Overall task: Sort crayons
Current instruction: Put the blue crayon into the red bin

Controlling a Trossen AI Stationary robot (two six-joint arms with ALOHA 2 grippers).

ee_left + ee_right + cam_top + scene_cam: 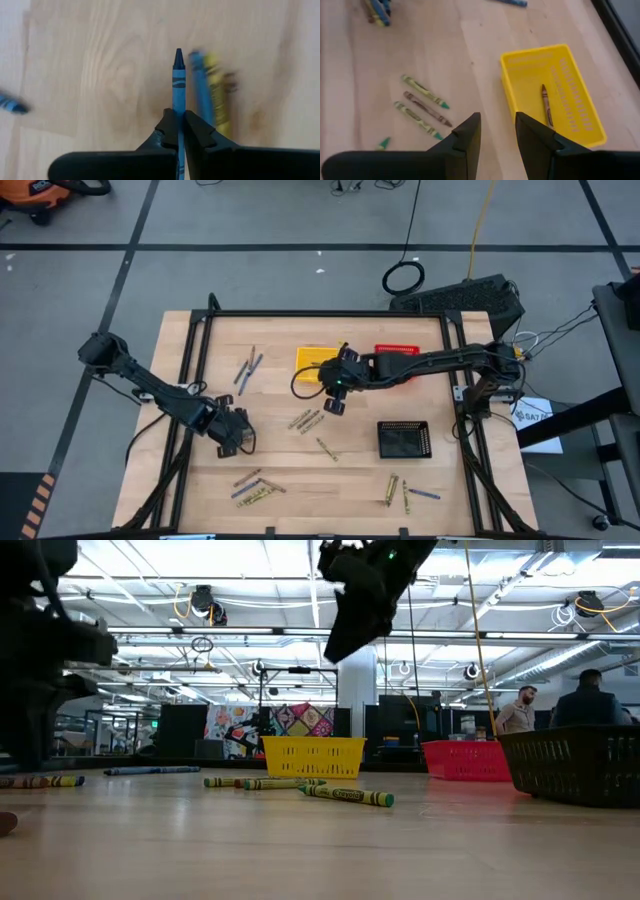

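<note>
Overhead and level views share, seemingly, the yellow basket (pixel 313 358).

Bench (pixel 300 470): pale wood, smooth, visibly grained.
Yellow mesh basket (pixel 575 100): glossy plastic.
Blue paper-wrapped crayon (pixel 178 85): matt label, waxy tip.
Left claw (pixel 178 131): matt black plastic.

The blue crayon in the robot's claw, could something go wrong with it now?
Maybe. The left claw pinches the blue crayon around its middle, but it might still swing or slip out when lifted. Another blue crayon and a yellow crayon lie right beside it and could get bumped. Also, a brown crayon already lies in the yellow basket, so colours might get mixed.
</note>
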